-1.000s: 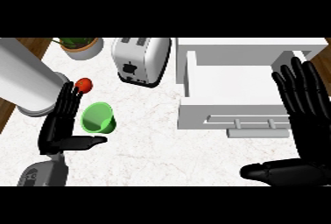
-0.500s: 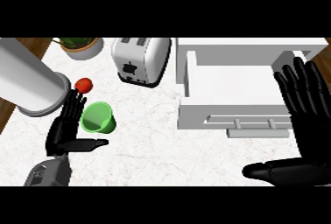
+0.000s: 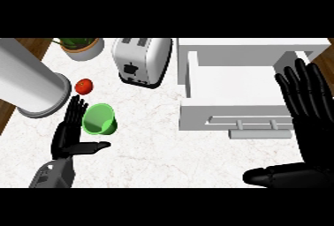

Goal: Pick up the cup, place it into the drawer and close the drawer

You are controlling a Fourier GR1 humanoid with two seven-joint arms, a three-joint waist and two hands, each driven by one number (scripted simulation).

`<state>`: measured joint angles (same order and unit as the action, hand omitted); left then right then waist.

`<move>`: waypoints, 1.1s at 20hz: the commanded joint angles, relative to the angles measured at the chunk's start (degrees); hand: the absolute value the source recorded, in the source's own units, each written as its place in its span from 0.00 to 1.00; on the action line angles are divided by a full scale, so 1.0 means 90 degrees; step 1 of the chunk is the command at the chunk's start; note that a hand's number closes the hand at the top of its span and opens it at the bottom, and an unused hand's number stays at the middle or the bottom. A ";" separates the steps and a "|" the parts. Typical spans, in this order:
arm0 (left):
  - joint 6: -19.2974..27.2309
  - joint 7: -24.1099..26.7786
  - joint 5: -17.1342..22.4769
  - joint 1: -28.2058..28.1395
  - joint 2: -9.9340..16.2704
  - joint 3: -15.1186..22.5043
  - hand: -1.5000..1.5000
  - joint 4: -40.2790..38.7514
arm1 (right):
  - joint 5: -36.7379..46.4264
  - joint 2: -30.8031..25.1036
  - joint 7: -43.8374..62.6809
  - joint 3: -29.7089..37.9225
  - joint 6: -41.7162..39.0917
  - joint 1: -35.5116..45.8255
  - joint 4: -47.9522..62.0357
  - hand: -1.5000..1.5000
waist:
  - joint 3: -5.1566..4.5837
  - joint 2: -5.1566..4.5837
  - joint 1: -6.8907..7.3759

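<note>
White marble counter (image 3: 163,145) under me; brown wood floor (image 3: 29,46) at frame's upper left, toaster (image 3: 140,62) and potted plant (image 3: 81,46) along top.

Bare marble counter (image 3: 153,145) open between green cup (image 3: 100,119) and white drawer (image 3: 238,90) at its 3 o'clock, toaster (image 3: 142,59) at cup's 1 o'clock, tomato (image 3: 83,86) at 11, grey cylinder (image 3: 29,88) at 10, drawer interior covered at its right end by my right hand.

No readable text, label, brand or number shows on any object on the counter.
</note>
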<state>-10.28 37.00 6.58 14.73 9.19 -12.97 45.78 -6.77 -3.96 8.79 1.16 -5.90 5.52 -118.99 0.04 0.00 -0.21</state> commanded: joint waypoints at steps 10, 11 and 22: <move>-0.0144 0.1006 -0.0171 0.1108 0.0297 -0.0123 0.00 -0.2118 | -0.0112 0.0009 0.0160 0.0049 -0.0004 0.0022 -0.0119 0.00 | -0.0007 -0.0008 -0.0019; -0.0143 0.0987 -0.0181 0.0799 0.0198 -0.0008 0.00 -0.1847 | 0.0242 0.0255 -0.0129 -0.0341 0.0084 -0.0236 -0.0037 0.00 | -0.0006 -0.0003 -0.0002; -0.0507 0.1780 -0.0120 0.1445 0.0185 -0.0236 0.00 -0.3321 | -0.0284 -0.0160 0.0028 0.0250 -0.0263 -0.0122 -0.0125 0.00 | -0.0010 -0.0020 -0.0049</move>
<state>-14.40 50.91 5.44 26.78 12.20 -15.01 18.66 -8.15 -4.33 9.17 1.81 -7.27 4.58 -119.92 -0.05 -0.16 -0.60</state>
